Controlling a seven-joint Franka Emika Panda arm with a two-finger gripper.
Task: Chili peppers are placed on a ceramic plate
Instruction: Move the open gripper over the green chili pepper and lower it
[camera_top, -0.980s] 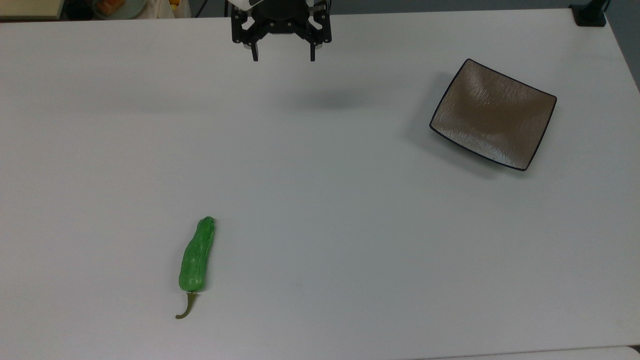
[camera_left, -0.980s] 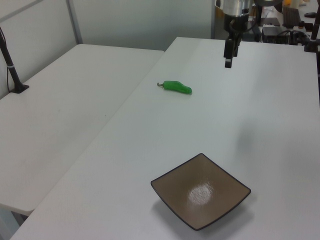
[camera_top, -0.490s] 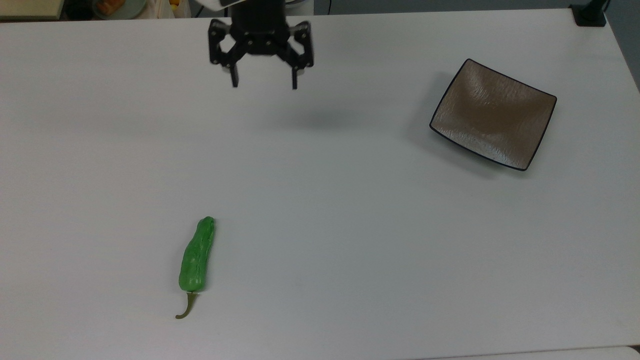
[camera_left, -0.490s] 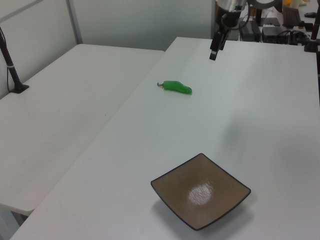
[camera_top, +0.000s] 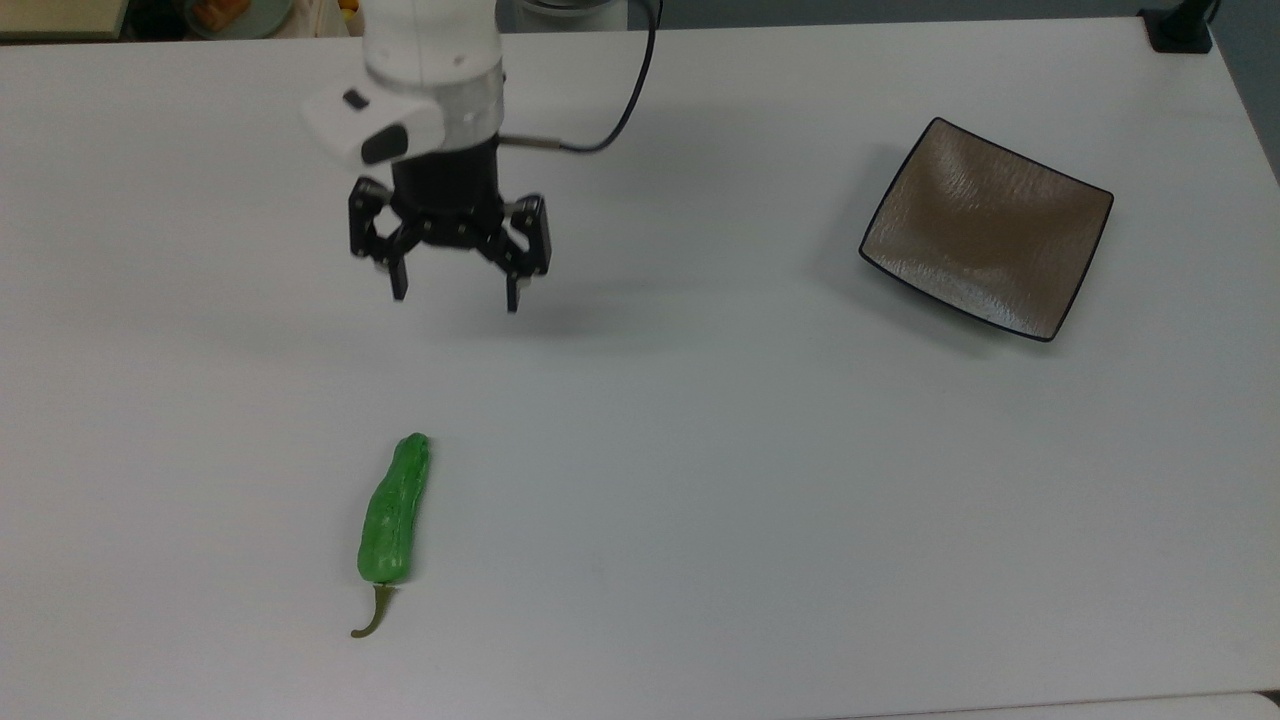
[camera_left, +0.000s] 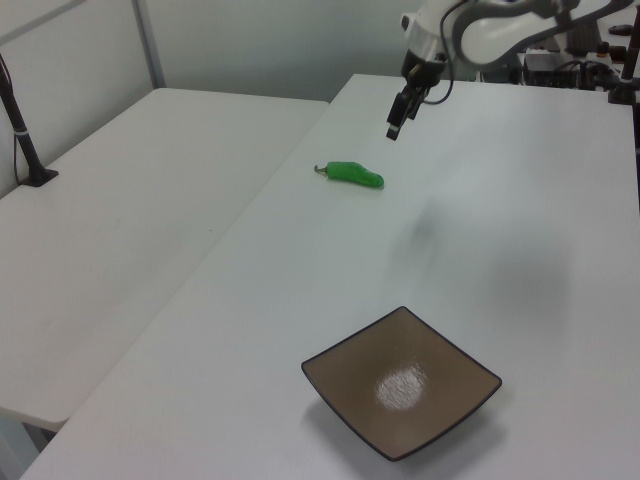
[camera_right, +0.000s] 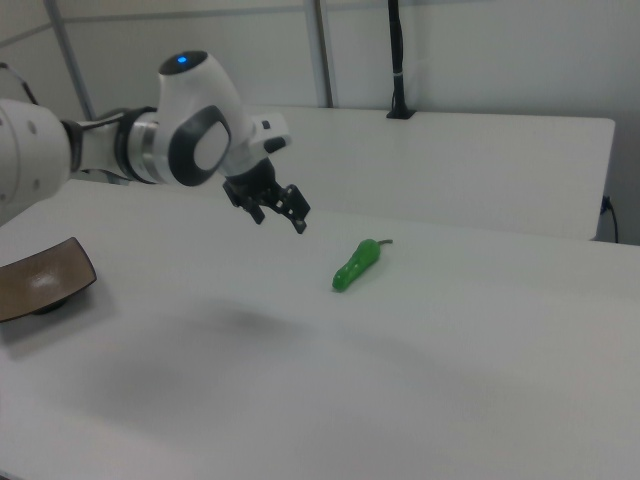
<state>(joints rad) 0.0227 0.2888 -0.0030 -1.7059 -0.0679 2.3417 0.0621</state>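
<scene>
A bright green chili pepper (camera_top: 393, 512) with a curved olive stem lies on the white table, low and left of centre in the top view; it also shows as the pepper (camera_left: 356, 175) and pepper (camera_right: 357, 265). The square brown ceramic plate (camera_top: 985, 228) with a black rim sits bare at the top view's right, also seen as the plate (camera_left: 401, 381) and plate (camera_right: 40, 280). My gripper (camera_top: 455, 294) hangs open above the table, well up from the pepper in the top view, nothing between its fingers. It also appears as the gripper (camera_left: 393, 128) and gripper (camera_right: 281, 220).
The white table (camera_top: 700, 450) stretches wide around both objects. A second white table (camera_left: 130, 210) adjoins it at the left view's left. A black post base (camera_top: 1180, 28) stands at the top view's upper right corner. A cable (camera_top: 620, 110) trails from the arm.
The gripper has travelled down and left in the top view, from the table's far edge toward the pepper, staying open. Pepper and plate have not moved.
</scene>
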